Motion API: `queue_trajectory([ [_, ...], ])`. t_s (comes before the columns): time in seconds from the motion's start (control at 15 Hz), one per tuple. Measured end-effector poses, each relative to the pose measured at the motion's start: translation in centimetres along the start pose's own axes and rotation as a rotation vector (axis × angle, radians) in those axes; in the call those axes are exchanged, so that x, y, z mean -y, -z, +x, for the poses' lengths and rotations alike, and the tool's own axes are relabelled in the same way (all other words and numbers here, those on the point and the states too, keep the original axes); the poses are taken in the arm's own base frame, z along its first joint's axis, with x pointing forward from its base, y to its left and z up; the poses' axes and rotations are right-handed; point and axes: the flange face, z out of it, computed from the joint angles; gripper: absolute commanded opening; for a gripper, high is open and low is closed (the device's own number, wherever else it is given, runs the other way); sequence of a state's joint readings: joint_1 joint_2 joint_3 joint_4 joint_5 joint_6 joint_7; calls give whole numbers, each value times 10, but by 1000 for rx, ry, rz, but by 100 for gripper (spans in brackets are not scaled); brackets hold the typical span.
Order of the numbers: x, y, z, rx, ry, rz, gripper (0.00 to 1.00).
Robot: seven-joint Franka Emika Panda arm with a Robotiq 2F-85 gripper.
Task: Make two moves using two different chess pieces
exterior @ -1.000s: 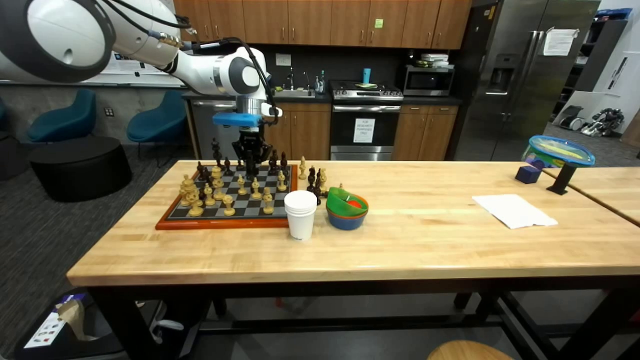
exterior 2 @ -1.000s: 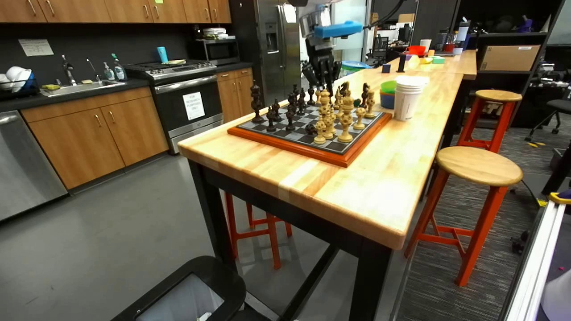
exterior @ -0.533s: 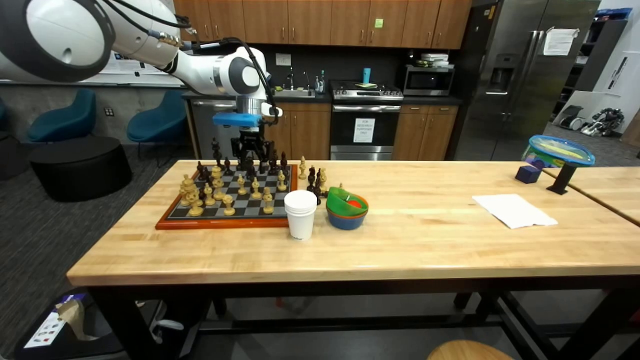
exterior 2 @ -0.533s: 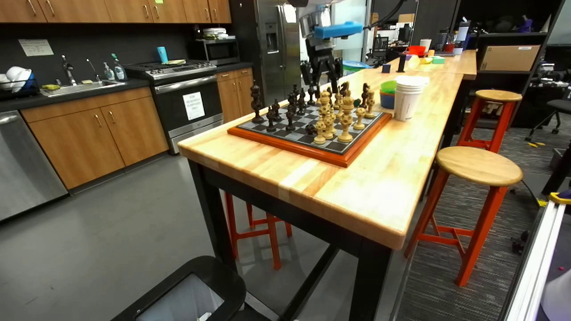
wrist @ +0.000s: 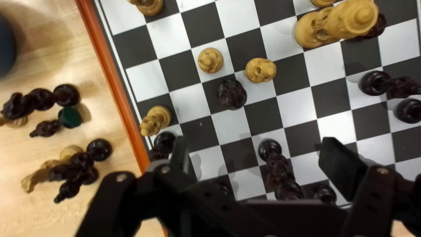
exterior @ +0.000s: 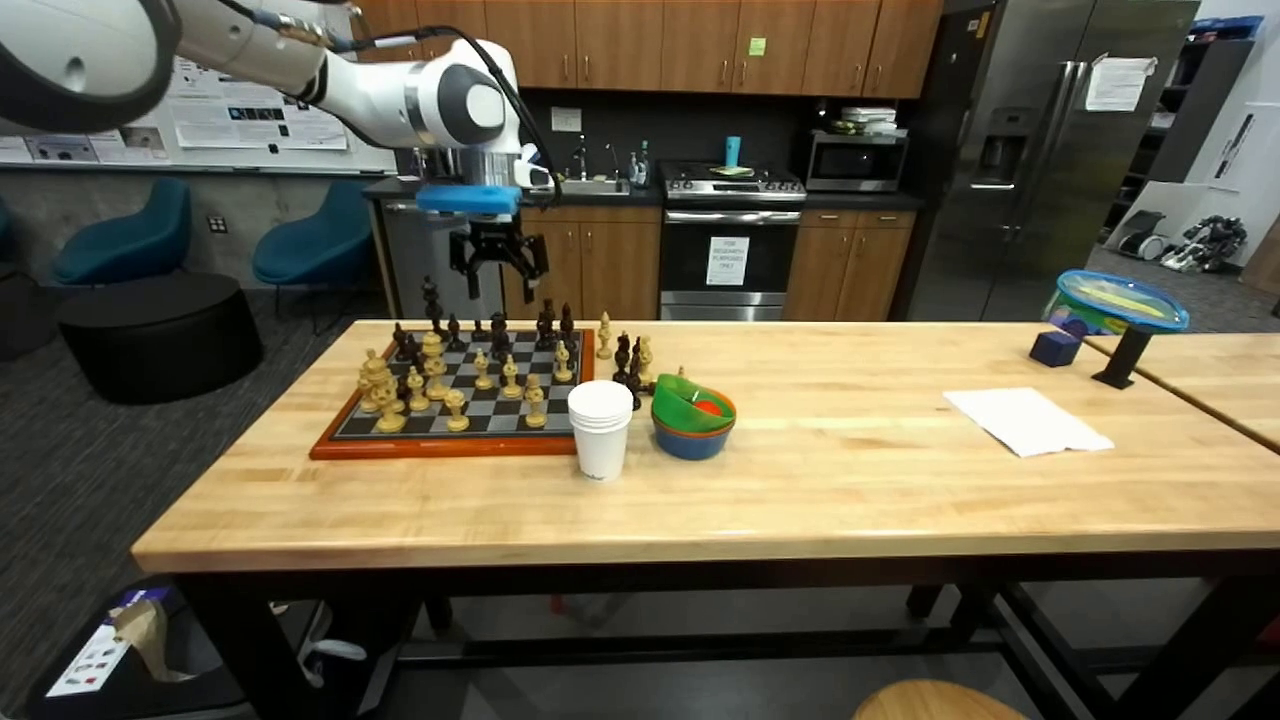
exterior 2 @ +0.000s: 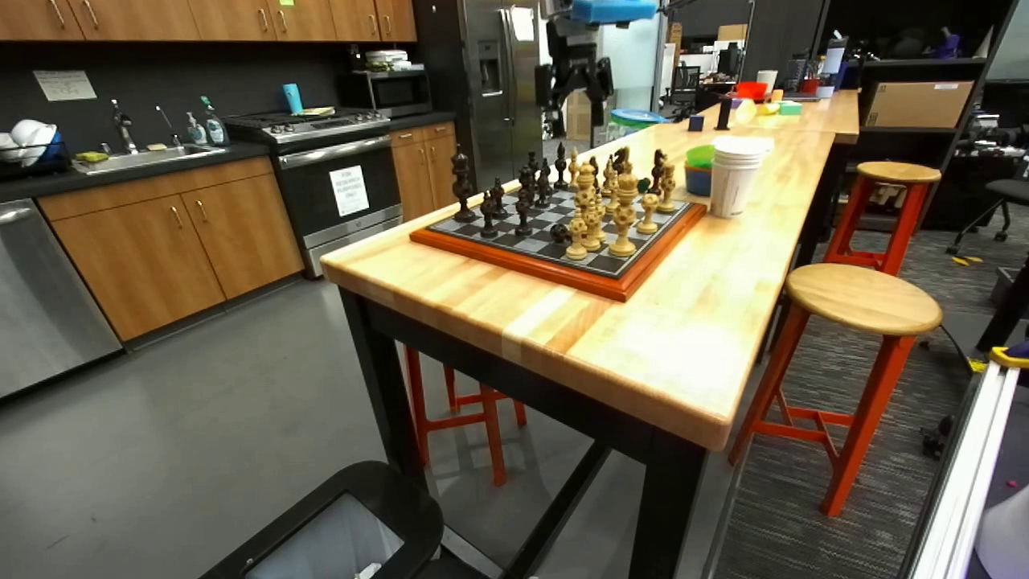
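I'm above the chessboard [exterior: 450,449] on the wooden table [exterior: 850,480], my pincer [exterior: 502,290] spread wide; beyond, stove [exterior: 775,250], steel fridge [exterior: 1020,220], and by the sink [exterior 2: 189,155] maybe a sponge [exterior 2: 92,158].

Brown cabinets [exterior: 620,45] hang above a stove [exterior: 685,255], and teal chairs [exterior: 315,238] stand on dark carpet [exterior: 90,440].

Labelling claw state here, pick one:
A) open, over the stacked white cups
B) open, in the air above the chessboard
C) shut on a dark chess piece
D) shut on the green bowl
B: in an exterior view the claw hangs with jaws apart and nothing between them; the wrist view shows the chessboard below.
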State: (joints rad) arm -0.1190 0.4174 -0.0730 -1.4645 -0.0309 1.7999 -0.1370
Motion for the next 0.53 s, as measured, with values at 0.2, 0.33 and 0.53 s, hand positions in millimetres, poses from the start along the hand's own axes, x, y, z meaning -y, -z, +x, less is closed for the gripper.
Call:
queue_trajectory([
  [0.2,8,44,-19,-59,128,-1,100],
  [0.33,13,69,-36,-88,215,-2,100],
  [0.53,22,95,-65,-125,322,20,100],
])
